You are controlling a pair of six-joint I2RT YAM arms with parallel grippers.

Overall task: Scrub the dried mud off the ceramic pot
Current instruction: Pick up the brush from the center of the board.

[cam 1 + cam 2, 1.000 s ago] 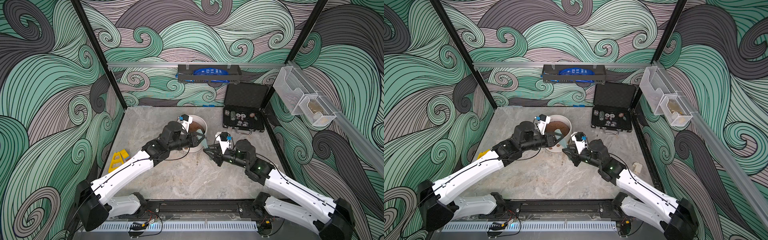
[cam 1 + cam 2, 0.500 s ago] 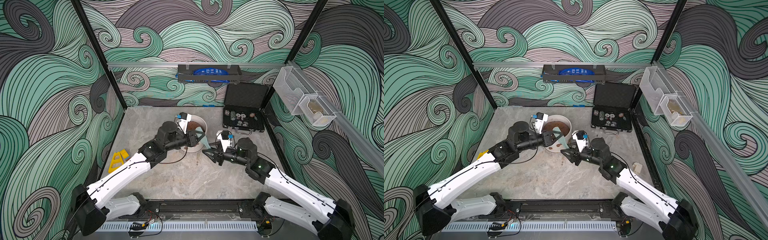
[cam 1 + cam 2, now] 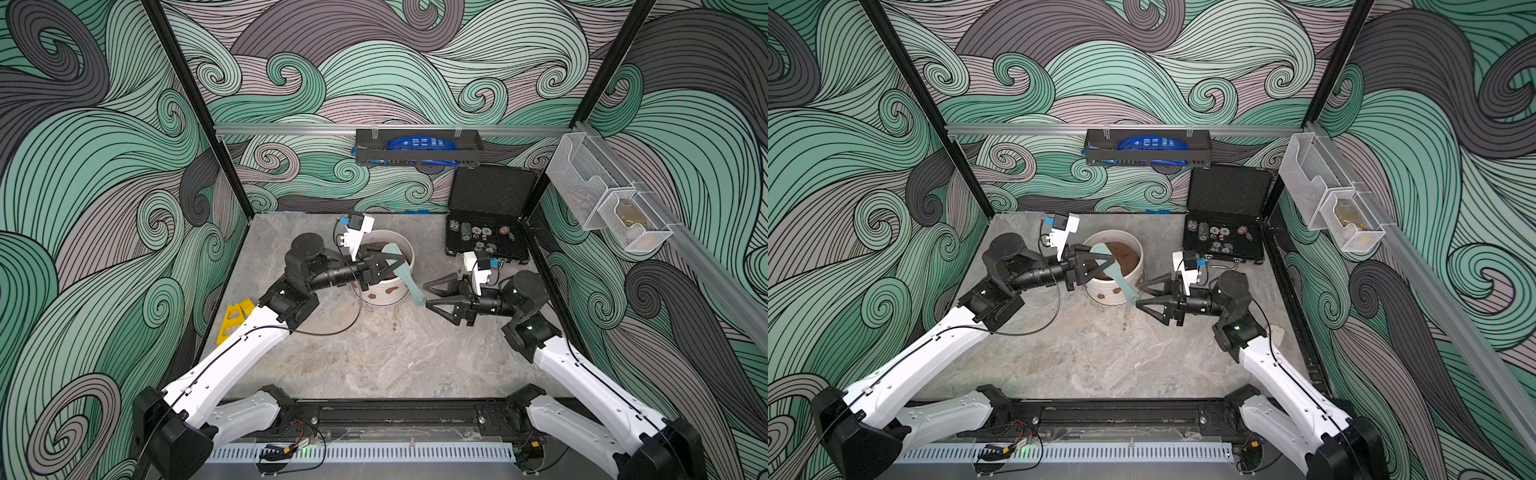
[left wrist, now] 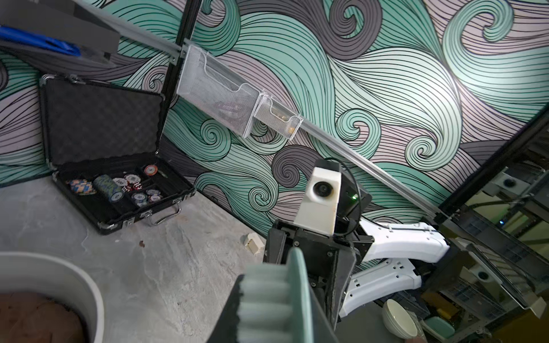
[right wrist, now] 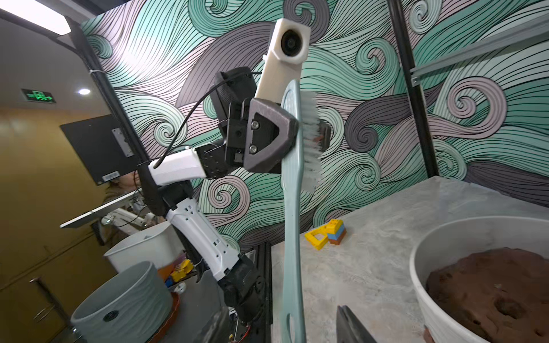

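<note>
- The yellow blocks (image 3: 235, 318) lie at the far left edge of the table (image 3: 374, 365), well apart from the work and seemingly no part of it.
- The left gripper (image 3: 400, 262) reaches in from the left and is clamped on the head of the brush (image 3: 405, 276), one jaw on the back and one in the bristles. That grip looks suited to presenting the tool, not to scrubbing with it.
- The ceramic pot (image 3: 388, 293) stands upright mid-table, towards the far side, just under that gripper and filled with soil (image 3: 1125, 253). Its near wall is kept unobstructed.
- The dried mud (image 3: 372, 296) shows as reddish patches low on that near wall, not yet touched by the bristles.
- The brush handle slants down to the right past the pot's rim, probably so the other arm can take it.
- The right gripper (image 3: 431, 296) has its jaws wide apart on either side of the handle's tip, holding nothing.
- The poker-chip case (image 3: 486, 245) lies open far right, out of the way.
</note>
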